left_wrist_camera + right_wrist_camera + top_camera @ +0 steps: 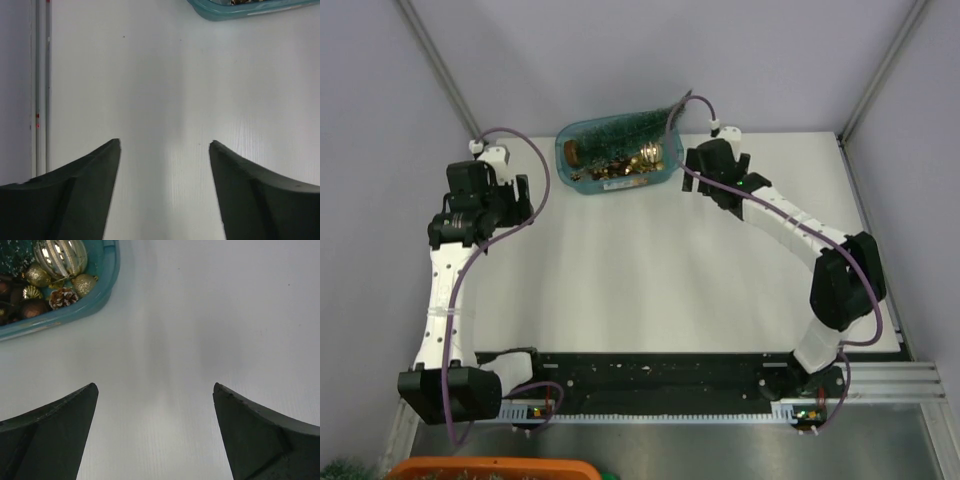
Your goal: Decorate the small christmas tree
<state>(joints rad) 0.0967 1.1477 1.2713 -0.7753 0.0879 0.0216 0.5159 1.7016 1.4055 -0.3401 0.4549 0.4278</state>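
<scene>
The small christmas tree (pixel 625 132) lies on its side in a translucent blue oval tray (pixel 610 190) at the back of the table, its brown base (pixel 572 152) to the left. Gold and brown ornaments (pixel 642 158) fill the tray beside it. My left gripper (pixel 525 195) hovers left of the tray, open and empty (pixel 165 145); only the tray's rim (pixel 240 10) shows at the top of its view. My right gripper (pixel 695 168) sits just right of the tray, open wide with nothing in it (pixel 155 387). Its view shows the tray's corner (pixel 102 292), a striped gold bauble (pixel 60 257) and a pine cone (pixel 62 297).
White tabletop spreads between the arms. An orange bin (pixel 490 468) with a bit of green foliage (pixel 345 468) beside it lies below the near edge. Metal frame posts stand at the back corners, and a rail (pixel 41 85) runs along the left edge.
</scene>
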